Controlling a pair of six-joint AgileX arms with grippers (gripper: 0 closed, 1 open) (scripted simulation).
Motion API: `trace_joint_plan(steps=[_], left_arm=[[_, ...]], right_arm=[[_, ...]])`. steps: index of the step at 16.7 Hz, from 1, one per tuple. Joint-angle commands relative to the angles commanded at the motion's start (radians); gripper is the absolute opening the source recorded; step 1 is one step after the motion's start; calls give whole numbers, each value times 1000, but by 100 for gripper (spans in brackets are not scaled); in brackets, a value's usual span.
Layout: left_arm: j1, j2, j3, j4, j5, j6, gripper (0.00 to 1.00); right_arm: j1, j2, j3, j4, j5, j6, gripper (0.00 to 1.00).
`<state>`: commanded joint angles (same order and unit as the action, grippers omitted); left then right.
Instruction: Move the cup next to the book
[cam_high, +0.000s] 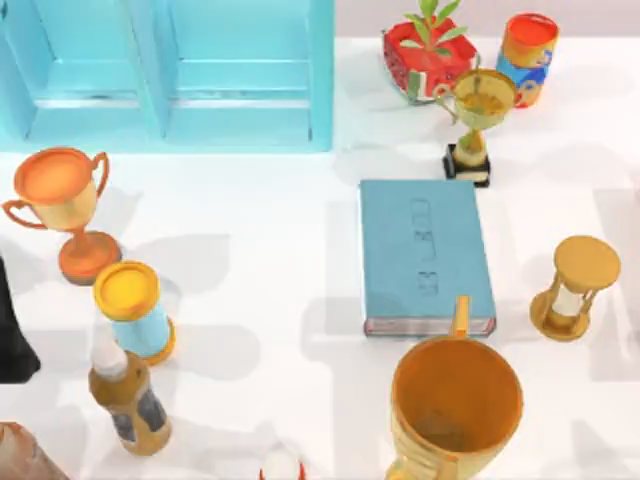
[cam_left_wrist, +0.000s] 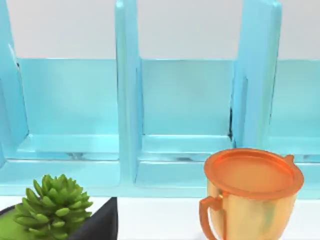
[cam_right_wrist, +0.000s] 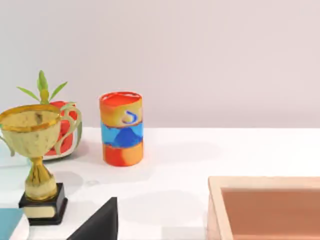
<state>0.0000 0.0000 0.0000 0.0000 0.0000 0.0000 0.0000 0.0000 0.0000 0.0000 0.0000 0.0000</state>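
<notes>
The book lies flat on the white bench, right of centre. The cup sits at the bench's lower left corner, cut by the frame edge, at about 8 o'clock from the book and well apart from it. A brown bottle and a yellow-lidded canister stand between them. A large orange-gold mug stands at the book's 6 o'clock, a gold trophy at 12, an hourglass at 3. Of the left end effector and the right end effector a dark wedge shows; spread or pressed together, I cannot tell
</notes>
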Motion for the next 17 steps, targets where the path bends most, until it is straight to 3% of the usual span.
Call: trace_joint_plan(steps=[4,8,12,17], left_arm=[[13,28,26,-27,2,30,100],[87,183,168,-168,11,218,100],[199,416,369,-379,21,570,100],[363,740,631,-694,27,1173,100]], right_arm=[[0,0,0,0,0,0,100],[0,0,0,0,0,0,100],[0,0,0,0,0,0,100],[0,0,0,0,0,0,100]])
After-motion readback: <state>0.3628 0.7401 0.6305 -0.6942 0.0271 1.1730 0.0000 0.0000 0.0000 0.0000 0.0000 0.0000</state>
